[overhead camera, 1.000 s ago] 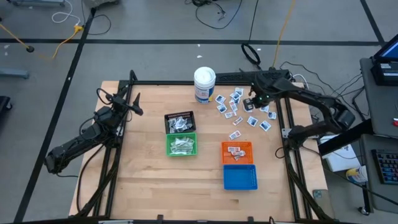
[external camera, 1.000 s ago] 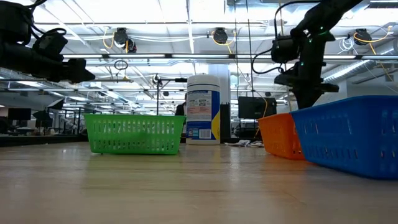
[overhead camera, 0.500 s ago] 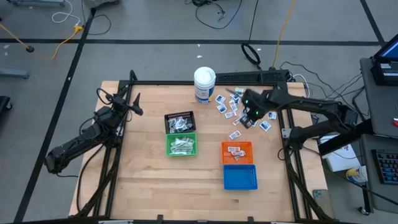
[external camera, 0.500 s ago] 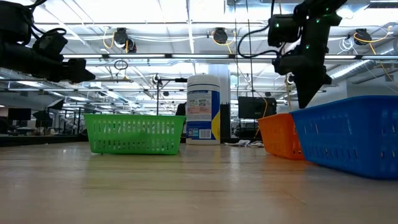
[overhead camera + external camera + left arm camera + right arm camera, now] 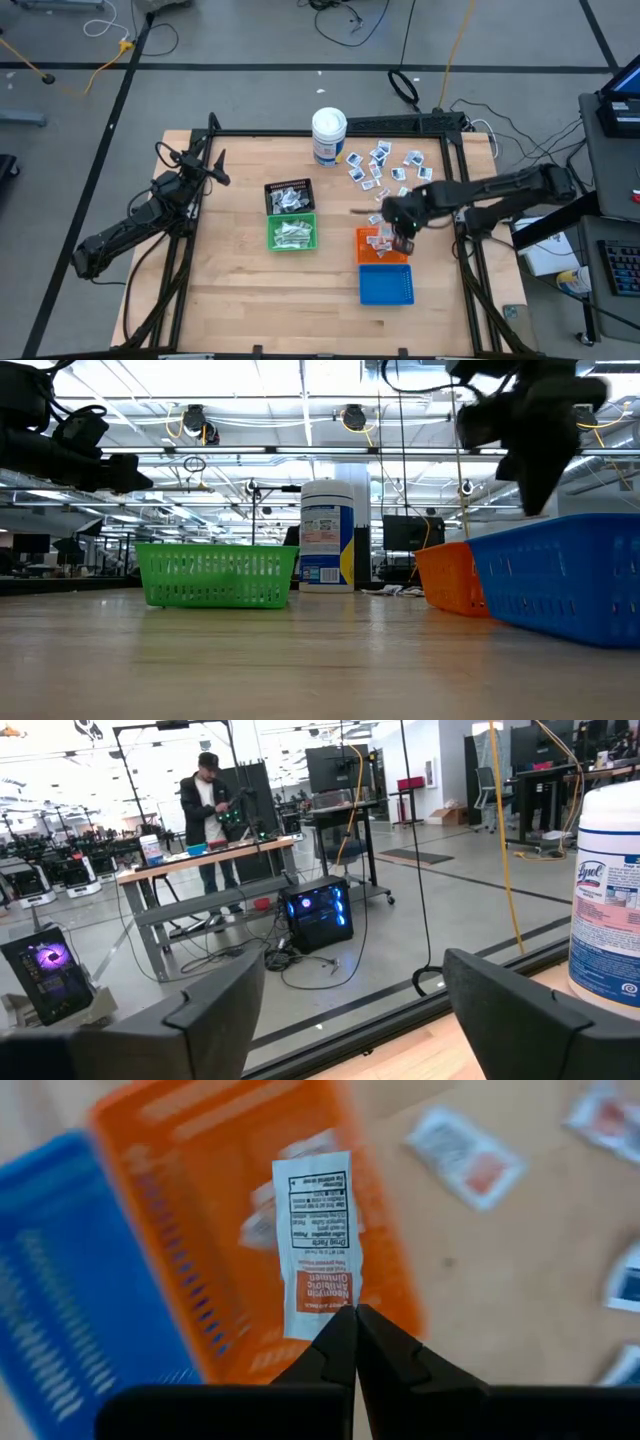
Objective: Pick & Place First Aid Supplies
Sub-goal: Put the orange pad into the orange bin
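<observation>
Fingers of the right gripper (image 5: 352, 1312) are pinching a white packet (image 5: 317, 1240) reading "Antibiotic Ointment" over the orange plastic basket (image 5: 381, 246) on the pale wooden table (image 5: 230, 280); left gripper (image 5: 350, 1010) is gaping toward the workshop

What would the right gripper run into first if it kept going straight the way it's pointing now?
Most likely the orange basket: the right gripper, shut on a white packet, points down over it. Depth is unclear, so how far above it hangs is hard to judge.
</observation>
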Robot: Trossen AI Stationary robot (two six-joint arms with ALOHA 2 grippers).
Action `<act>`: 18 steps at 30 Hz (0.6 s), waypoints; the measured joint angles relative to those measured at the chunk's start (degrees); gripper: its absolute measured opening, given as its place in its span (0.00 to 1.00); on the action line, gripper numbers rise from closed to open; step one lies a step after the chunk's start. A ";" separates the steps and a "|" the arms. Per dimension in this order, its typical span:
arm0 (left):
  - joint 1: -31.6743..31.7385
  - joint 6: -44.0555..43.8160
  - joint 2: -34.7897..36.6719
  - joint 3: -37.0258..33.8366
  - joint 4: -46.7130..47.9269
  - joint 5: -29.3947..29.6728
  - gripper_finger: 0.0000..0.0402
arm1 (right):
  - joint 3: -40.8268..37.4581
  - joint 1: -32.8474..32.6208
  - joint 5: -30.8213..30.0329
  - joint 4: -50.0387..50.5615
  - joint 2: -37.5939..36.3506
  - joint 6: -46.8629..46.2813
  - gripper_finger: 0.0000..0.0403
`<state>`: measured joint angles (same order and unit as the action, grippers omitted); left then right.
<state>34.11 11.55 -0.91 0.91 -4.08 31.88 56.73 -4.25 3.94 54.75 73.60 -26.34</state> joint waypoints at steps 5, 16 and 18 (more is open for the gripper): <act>0.00 0.00 0.01 0.00 0.00 0.02 0.76 | 0.00 -5.58 0.16 -0.62 0.35 0.00 0.00; -0.01 0.00 0.01 -0.02 -0.01 0.00 0.82 | 0.00 -8.28 -6.73 -6.90 8.41 1.64 0.00; 0.00 0.00 0.02 0.00 0.00 0.02 0.82 | 0.00 -8.26 -6.93 -6.79 9.50 2.35 0.00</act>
<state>34.11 11.55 -0.89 0.90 -4.08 31.90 56.73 -12.51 -2.99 47.96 83.10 -23.99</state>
